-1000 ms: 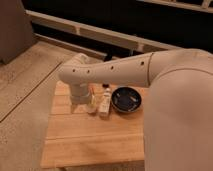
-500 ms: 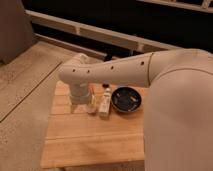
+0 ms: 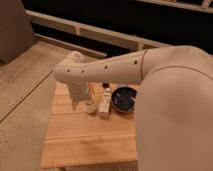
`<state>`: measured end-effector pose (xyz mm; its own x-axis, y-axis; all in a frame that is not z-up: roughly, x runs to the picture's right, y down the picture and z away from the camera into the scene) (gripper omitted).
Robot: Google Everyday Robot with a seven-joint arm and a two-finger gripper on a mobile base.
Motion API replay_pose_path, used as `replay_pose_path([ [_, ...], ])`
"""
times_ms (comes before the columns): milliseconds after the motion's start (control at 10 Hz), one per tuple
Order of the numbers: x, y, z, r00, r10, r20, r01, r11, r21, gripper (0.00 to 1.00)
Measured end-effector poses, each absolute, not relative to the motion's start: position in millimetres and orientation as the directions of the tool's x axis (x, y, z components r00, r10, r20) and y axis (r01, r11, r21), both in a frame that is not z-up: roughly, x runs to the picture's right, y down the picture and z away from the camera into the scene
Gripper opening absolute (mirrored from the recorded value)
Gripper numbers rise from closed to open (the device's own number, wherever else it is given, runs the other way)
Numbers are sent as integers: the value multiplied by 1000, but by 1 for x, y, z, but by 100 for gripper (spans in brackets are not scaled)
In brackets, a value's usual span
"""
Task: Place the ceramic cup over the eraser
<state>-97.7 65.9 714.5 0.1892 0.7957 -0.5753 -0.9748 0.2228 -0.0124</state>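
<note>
My gripper (image 3: 82, 102) hangs from the white arm over the left part of the wooden table (image 3: 85, 142). A small cream-white cup (image 3: 90, 106) stands on the table below the gripper's lower end; it is not held. A pale oblong block, probably the eraser (image 3: 104, 106), lies just right of the cup, apart from it. A small dark object (image 3: 106, 86) sits behind the block.
A wide dark bowl (image 3: 125, 98) stands on the table right of the block. The robot's large white arm (image 3: 170, 110) covers the table's right side. A concrete floor (image 3: 25, 95) lies to the left, and a railing (image 3: 100, 35) runs behind.
</note>
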Motion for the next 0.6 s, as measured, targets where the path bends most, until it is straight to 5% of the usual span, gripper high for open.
replay_pose_path([
  [600, -98, 16, 745, 252, 854, -456, -967, 236, -93, 65],
])
